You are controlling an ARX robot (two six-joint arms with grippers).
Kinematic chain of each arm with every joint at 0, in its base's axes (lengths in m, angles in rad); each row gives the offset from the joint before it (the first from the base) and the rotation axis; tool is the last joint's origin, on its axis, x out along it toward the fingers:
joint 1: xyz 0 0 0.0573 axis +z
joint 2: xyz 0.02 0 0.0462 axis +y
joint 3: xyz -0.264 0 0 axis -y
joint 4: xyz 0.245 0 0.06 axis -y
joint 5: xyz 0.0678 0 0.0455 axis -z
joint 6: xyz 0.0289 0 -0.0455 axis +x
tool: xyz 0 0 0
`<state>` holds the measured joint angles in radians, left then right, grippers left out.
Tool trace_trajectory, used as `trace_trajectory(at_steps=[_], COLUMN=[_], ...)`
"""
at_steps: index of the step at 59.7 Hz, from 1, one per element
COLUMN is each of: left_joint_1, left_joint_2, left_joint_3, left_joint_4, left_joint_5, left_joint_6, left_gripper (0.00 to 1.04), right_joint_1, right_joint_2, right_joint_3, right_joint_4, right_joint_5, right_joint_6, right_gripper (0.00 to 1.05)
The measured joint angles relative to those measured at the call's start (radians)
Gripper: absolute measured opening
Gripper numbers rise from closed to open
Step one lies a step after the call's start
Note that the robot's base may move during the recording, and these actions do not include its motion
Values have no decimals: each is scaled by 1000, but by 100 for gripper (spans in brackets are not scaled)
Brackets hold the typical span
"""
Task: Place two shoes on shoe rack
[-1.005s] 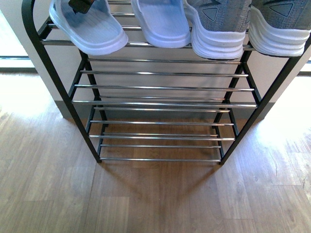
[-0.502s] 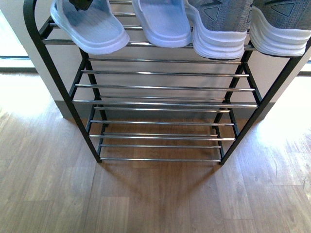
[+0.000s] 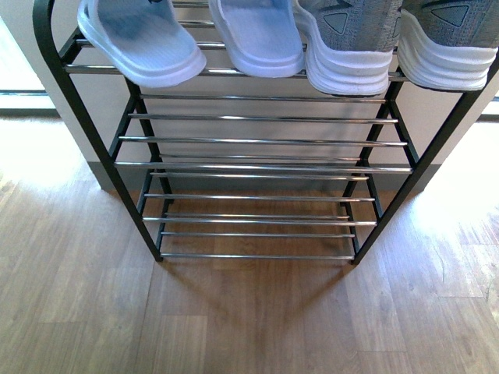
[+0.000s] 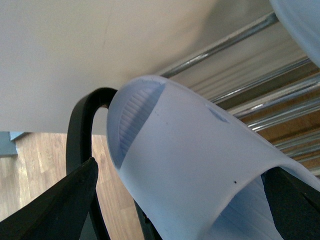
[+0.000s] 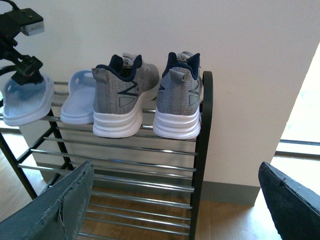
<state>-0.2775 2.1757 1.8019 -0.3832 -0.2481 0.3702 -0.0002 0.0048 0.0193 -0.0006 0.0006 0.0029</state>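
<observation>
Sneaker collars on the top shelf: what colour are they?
Navy, above grey knit uppers and white soles; the sneakers show this best in the right wrist view.

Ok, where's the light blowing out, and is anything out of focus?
Front view: sun washes out the floor at both edges; the rack casts a soft shadow forward. Right wrist view: window glare at the right edge, sneakers sharp. Left wrist view: the slide is close, slightly soft.

Wooden floor below, pale wall behind.
</observation>
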Motion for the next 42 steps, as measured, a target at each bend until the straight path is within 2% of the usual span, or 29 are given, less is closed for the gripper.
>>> trace_trajectory(at_steps=[13, 42], left_joint_1=[32, 29], left_joint_2=[5, 5], left_joint_3=[-19, -37], left_joint_4=[66, 134], left_joint_5=[6, 32], left_joint_6=[21, 68], left_gripper=[95, 95], right_joint_1=[0, 0], right_joint_2=[0, 0], right_joint_3=[0, 0], right_joint_4=[0, 0], right_joint_5=[0, 0], right_joint_6=[0, 0], right_gripper=[96, 96])
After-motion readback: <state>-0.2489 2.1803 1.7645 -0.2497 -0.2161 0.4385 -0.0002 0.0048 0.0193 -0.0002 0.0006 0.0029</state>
